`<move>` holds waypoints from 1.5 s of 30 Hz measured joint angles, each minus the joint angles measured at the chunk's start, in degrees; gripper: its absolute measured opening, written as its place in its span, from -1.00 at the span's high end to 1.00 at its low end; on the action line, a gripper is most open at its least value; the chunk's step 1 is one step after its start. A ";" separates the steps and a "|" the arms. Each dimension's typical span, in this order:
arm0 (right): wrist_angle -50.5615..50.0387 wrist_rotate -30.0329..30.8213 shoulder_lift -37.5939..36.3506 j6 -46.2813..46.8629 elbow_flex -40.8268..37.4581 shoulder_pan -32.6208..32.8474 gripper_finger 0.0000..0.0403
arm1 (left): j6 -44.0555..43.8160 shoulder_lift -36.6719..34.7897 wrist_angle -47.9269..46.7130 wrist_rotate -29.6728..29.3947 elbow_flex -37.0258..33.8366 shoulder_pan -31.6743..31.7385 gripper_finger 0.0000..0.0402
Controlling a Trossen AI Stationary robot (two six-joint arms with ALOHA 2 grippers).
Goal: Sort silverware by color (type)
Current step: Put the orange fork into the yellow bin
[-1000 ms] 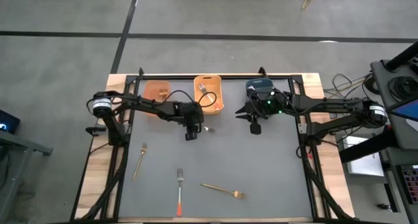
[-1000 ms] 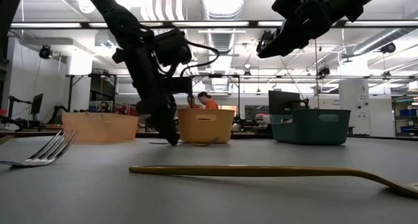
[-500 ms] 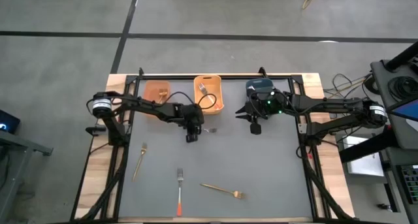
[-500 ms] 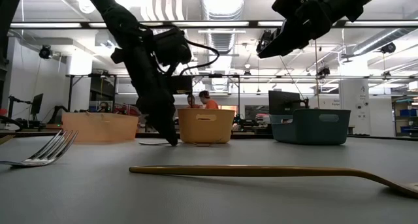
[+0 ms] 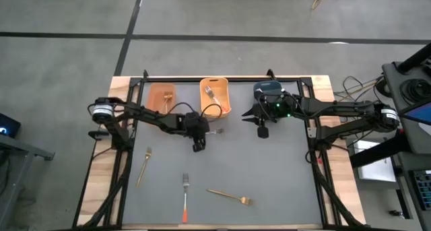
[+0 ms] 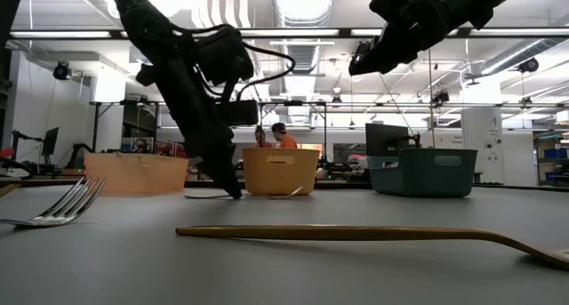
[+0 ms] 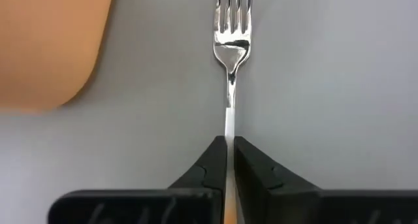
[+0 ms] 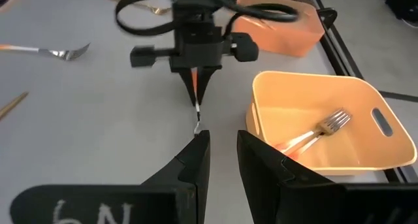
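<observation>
A fork with silver tines [image 7: 232,8] and an orange handle lies flat on the grey table [image 5: 269,177], just in front of the yellow-orange bin [image 5: 215,97]. Its tines [image 5: 217,130] point toward the table's right. My left gripper [image 5: 204,133] is shut on it, and the right wrist view also shows this gripper [image 8: 197,103]. My right gripper [image 5: 261,128] hangs above the table in front of the dark blue bin [image 5: 269,89]. Its fingers [image 8: 196,159] stand apart with nothing between them. My left gripper pinches the fork's slim handle at its tine end [image 7: 228,127], where the silver neck meets the orange, between its two fingers [image 7: 212,162]. The fingers slant down from the table's left and lie along the fork. The fork [image 6: 284,193] rests on the table, tines ahead of the fingertips.
A pale orange bin [image 5: 161,94] stands far left, and the yellow-orange bin holds a fork [image 8: 317,129]. On the near half lie a gold fork [image 5: 143,165], a fork with a red-orange handle [image 5: 184,199] and another gold fork [image 5: 229,196]. Cables run over my left arm.
My left gripper has shifted a little toward the near edge, rolled its wrist and shut on the fork's handle. The fork has stayed on the table.
</observation>
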 joint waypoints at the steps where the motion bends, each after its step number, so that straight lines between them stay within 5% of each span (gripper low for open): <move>1: 0.04 0.00 0.00 0.02 0.00 0.07 0.66 | -0.04 -0.31 0.38 -1.63 -0.10 -0.82 0.98; 16: 5.74 0.01 0.07 11.29 -2.22 0.14 0.66 | 1.62 -13.36 3.83 -13.48 -0.04 -6.38 1.00; 27: 46.82 0.50 7.51 21.82 -14.25 1.40 0.66 | 12.74 -24.04 13.57 -23.44 0.05 -6.40 1.00; 36: 62.45 2.60 18.47 28.04 -8.71 1.36 0.63 | 11.89 -23.38 19.66 -31.73 -0.04 -6.40 1.00; 40: 61.35 6.92 21.60 33.31 -4.77 1.33 0.49 | 11.06 -24.33 18.97 -38.75 -0.24 -6.60 1.00; 45: 60.99 9.49 25.44 41.96 0.27 0.39 0.23 | 10.09 -24.21 18.96 -39.11 -0.24 -6.64 1.00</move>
